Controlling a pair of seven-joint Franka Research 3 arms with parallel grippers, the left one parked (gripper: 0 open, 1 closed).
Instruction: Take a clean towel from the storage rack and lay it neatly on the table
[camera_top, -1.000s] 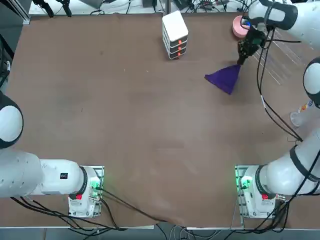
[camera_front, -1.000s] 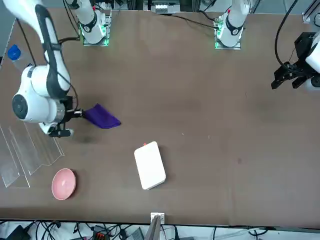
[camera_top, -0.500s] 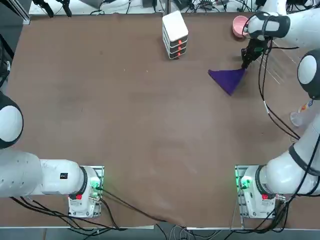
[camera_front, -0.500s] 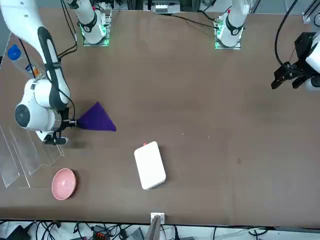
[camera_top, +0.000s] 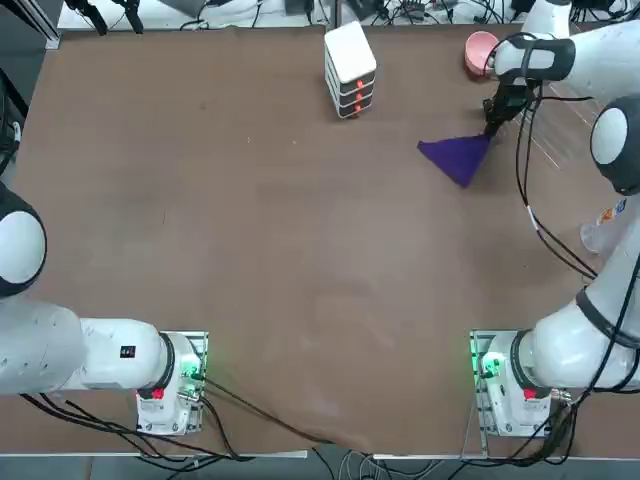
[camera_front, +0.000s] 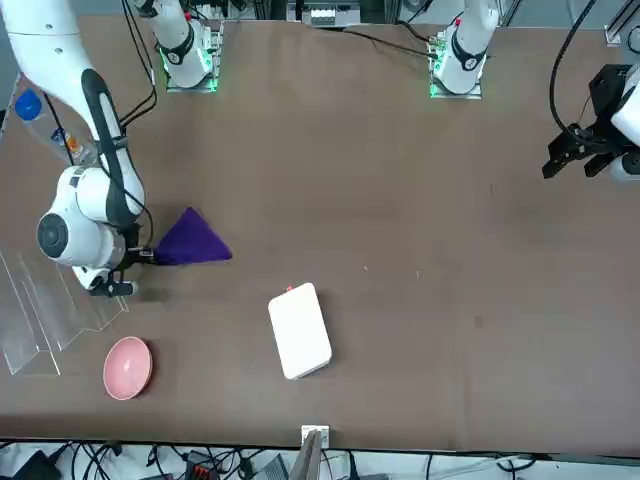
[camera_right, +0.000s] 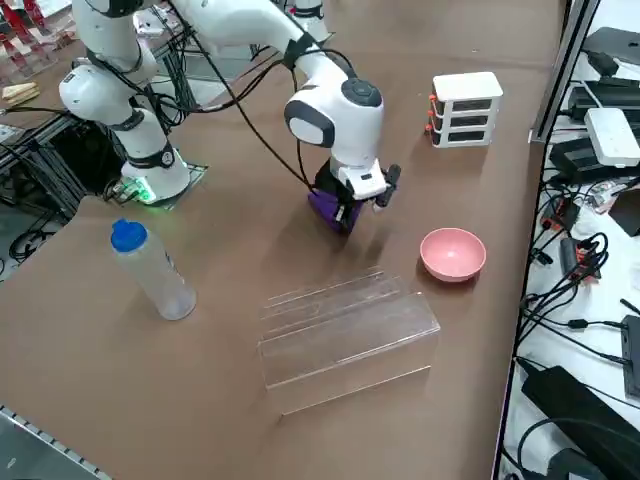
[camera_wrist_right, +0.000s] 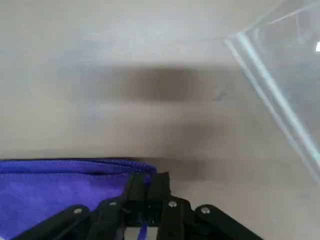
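Brown table (camera_top: 300, 250): purple towel (camera_top: 456, 157), pinched in the closed right gripper (camera_wrist_right: 148, 180), beside the clear rack (camera_right: 345, 335); pink bowl (camera_right: 452, 254) and white stacked box (camera_right: 465, 109) nearby; blue-capped bottle (camera_right: 155, 270) beyond the rack.

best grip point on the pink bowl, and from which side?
Likely the rim of the pink bowl, claw from above, one finger inside, one outside. It sits upright and open, with a thin round edge. I'd take the edge away from the clear rack, nearer the white stacked box; more bare table there for the outer finger.
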